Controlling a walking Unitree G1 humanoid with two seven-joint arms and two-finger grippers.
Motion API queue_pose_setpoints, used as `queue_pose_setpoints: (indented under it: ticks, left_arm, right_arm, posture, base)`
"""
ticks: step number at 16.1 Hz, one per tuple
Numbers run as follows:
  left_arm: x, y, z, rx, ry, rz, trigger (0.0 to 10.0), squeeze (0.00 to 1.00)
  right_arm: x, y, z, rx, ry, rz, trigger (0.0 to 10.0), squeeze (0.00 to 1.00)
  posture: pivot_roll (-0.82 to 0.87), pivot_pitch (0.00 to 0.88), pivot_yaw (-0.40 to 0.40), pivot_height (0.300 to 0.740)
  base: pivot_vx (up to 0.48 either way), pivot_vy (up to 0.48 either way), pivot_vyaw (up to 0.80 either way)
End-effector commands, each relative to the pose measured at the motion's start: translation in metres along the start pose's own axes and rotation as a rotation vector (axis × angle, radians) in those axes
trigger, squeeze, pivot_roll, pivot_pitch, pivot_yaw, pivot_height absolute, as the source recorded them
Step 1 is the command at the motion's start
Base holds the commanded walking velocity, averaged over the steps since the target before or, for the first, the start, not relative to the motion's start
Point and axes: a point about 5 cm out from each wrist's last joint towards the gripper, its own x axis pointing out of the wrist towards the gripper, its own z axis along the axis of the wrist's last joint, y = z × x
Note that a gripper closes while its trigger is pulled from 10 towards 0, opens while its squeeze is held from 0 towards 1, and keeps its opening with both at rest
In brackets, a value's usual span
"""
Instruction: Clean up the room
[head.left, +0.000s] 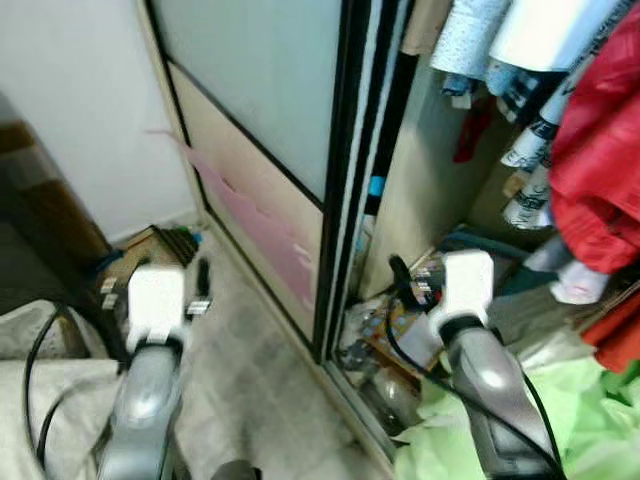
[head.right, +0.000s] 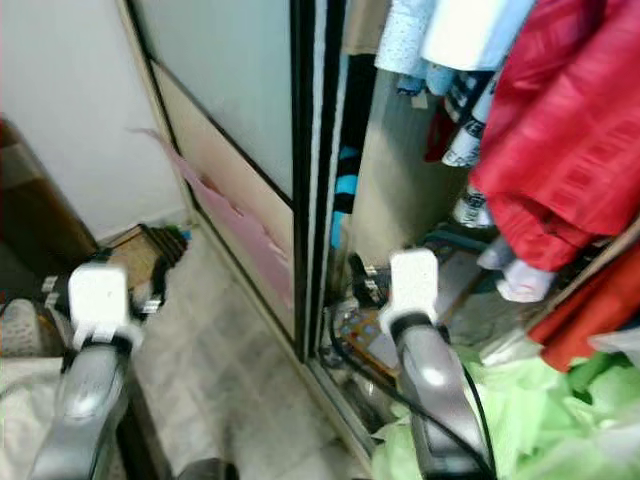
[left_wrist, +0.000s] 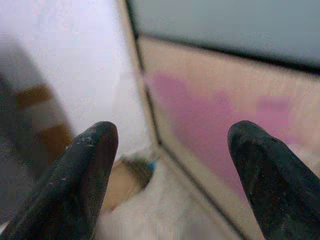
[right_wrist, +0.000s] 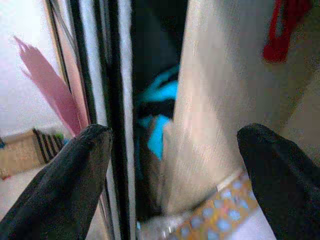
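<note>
A wardrobe with one sliding door takes up most of the scene; the door has a frosted upper panel, a beige lower panel and a pink patch across it. The door stands pushed to the left, and the open compartment to its right is cluttered. Inside hang several garments: one large red garment and at least three pale or patterned ones above it. One heap of light green cloth lies at the foot of the wardrobe, on the robot's right. The floor in front is pale tile. One flat cardboard box lies near the wall corner to the left.

Two grippers are raised. The left gripper hangs above the floor facing the door's lower panel, its two fingers spread wide and holding nothing. The right gripper points at the gap beside the door's black frame, where one blue item shows; its two fingers are also spread apart and empty.
</note>
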Motion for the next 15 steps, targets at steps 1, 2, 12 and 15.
queue_pose_setpoints:
  ticks: [1,2,12,15]
  left_arm:
    - [0.000,0.002,0.006,-0.010,-0.025,0.000,10.0,0.00]
    - [-0.004,0.005,0.003,-0.017,-0.013,0.000,10.0,0.00]
    - [-0.011,0.001,0.009,-0.029,-0.016,-0.029,10.0,0.00]
    - [-0.003,0.001,0.011,-0.027,-0.028,-0.026,10.0,0.00]
  right_arm:
    - [-0.006,-0.005,0.006,-0.005,-0.027,-0.030,10.0,0.00]
    - [-0.018,-0.011,0.004,-0.008,-0.025,-0.070,10.0,0.00]
    - [-0.030,0.014,0.014,-0.017,-0.005,0.351,10.0,0.00]
    - [-0.022,0.014,0.015,-0.023,-0.022,0.295,10.0,0.00]
  posture:
    - [-0.06,0.006,0.007,0.740]
    - [-0.07,0.000,0.022,0.740]
    - [-0.08,0.040,0.015,0.740]
    - [-0.07,0.037,0.005,0.740]
  base:
    - [0.000,0.000,0.00]
    - [0.000,0.000,0.56]
    - [0.000,0.000,0.80]
    - [0.000,0.000,0.80]
